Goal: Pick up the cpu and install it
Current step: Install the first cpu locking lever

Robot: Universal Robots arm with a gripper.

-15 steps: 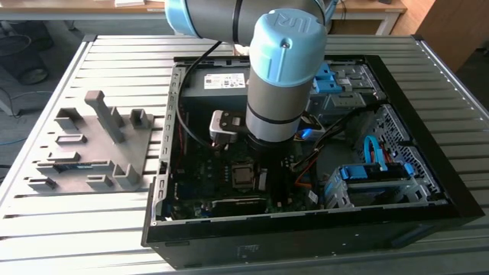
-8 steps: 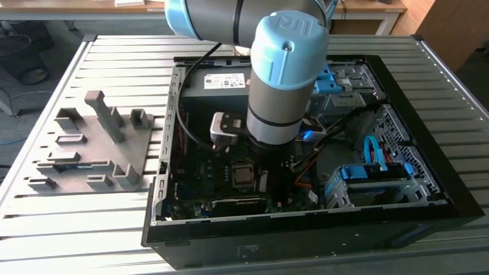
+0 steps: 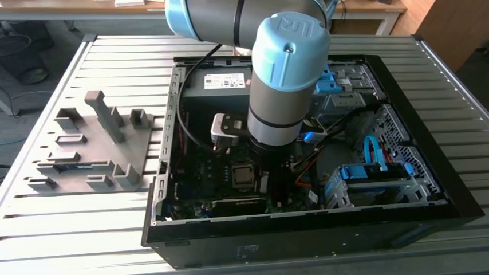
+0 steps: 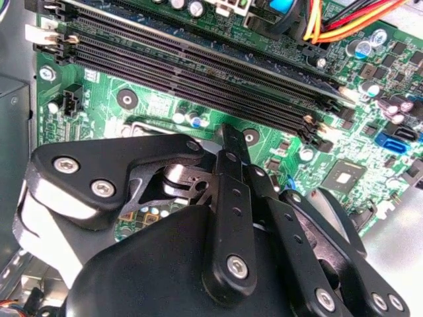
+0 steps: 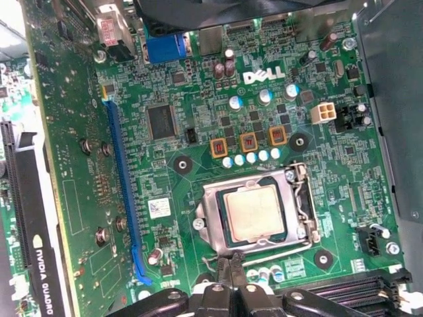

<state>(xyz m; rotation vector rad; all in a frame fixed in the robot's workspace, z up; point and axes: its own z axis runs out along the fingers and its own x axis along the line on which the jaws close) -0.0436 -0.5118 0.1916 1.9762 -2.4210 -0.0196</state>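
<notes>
CPU (image 5: pixel 254 212) is sitting seated inside the socket frame (image 5: pixel 301 198) on the green motherboard (image 5: pixel 198 132), while the gripper (image 5: pixel 230 269) is hovering just beside it, fingers pinched together, grasping nothing.

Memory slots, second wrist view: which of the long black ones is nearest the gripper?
The last slot of the parallel bank, on the side facing the gripper. The other slots lie beyond it, toward the yellow and red wires.

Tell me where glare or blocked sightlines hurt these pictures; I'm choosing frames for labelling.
In the exterior view, the arm blocks much of the case interior. In the second wrist view, the dark gripper body covers the lower half, bright highlights on its side. In the first wrist view, the cpu is evenly lit and sharp.
</notes>
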